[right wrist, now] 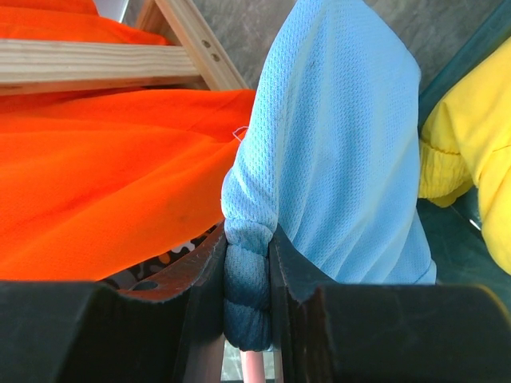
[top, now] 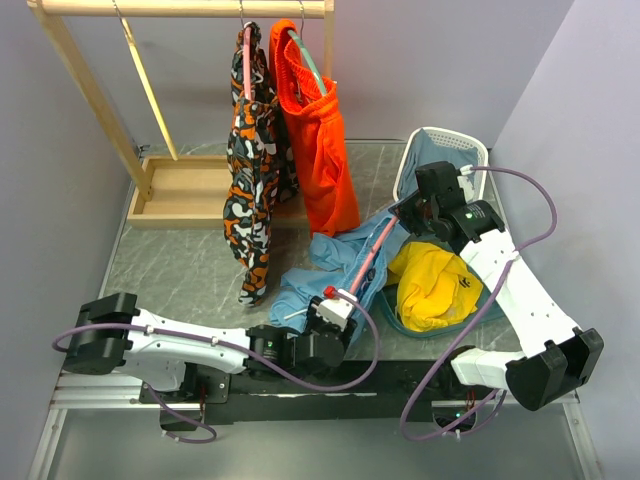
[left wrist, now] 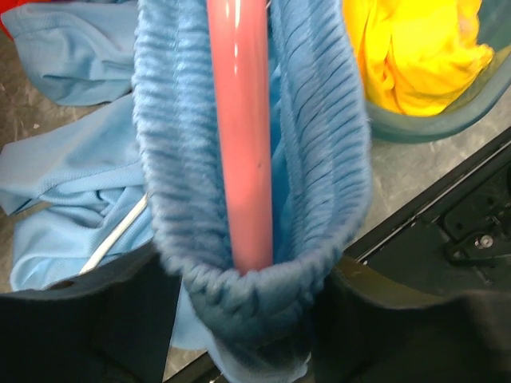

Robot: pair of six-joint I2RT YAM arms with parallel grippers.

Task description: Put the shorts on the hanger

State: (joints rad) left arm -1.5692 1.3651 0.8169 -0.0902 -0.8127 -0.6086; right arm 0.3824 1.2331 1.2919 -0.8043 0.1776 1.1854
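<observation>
The light blue shorts lie bunched on the table's middle right. The pink hanger slants through them between my two grippers. My left gripper is closing on the lower end. In the left wrist view the ribbed waistband loops round the pink bar, and the fold sits between my fingers. My right gripper is shut on a rolled fold of the shorts at the upper end. The pink bar shows just below that fold.
A wooden rack with a base tray stands at the back. Patterned shorts and orange shorts hang from it. A white basket and a teal basin holding a yellow garment sit at the right.
</observation>
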